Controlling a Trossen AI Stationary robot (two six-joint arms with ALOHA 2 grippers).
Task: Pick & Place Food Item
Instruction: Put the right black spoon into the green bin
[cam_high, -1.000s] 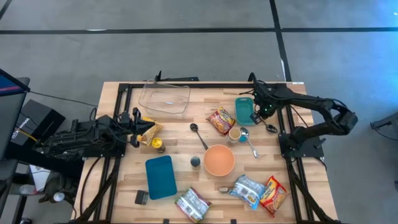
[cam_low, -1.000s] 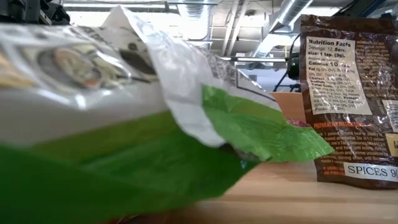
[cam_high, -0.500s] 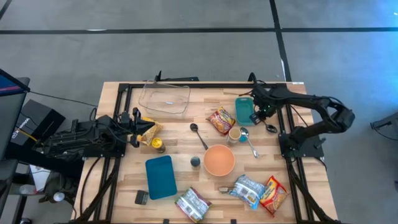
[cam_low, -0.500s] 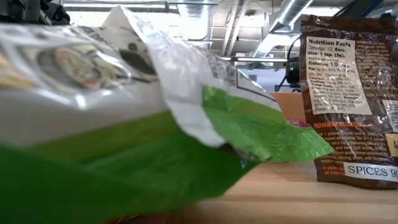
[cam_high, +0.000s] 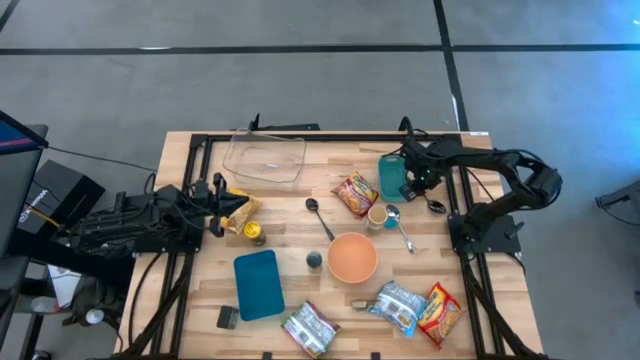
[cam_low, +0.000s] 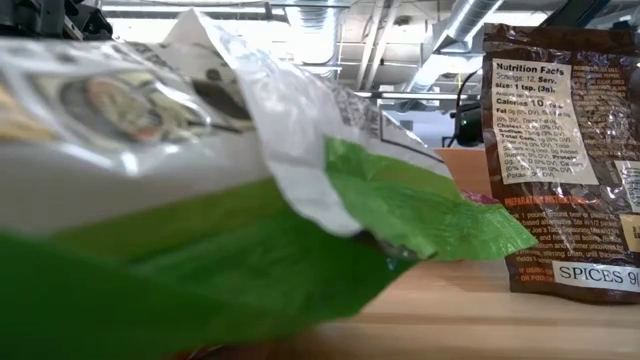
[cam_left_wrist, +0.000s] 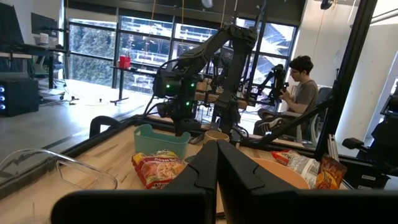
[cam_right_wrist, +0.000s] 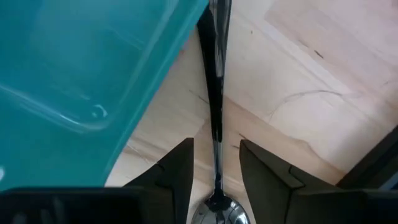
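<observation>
A red-and-yellow noodle packet (cam_high: 355, 193) lies flat on the table between the clear container and the orange bowl; it also shows in the left wrist view (cam_left_wrist: 158, 169). My right gripper (cam_high: 413, 186) is open and points down beside the teal tub (cam_high: 392, 177). Its fingers stand on either side of the dark handle of a metal spoon (cam_right_wrist: 214, 112) lying on the wood, without touching it. My left gripper (cam_left_wrist: 217, 168) is shut and empty, and is held still above the table's left side (cam_high: 222, 205).
An orange bowl (cam_high: 352, 257), a cup (cam_high: 377, 215), a silver spoon (cam_high: 400, 228), a black spoon (cam_high: 318, 216), a can (cam_high: 255, 233), a clear container (cam_high: 265, 158) and a teal lid (cam_high: 258, 283) lie about. More packets (cam_high: 400, 305) lie near the front edge. A person (cam_left_wrist: 301, 90) sits beyond the table.
My right arm has drawn its elbow in a little, and its gripper has come down slightly. Nothing on the table has moved.
</observation>
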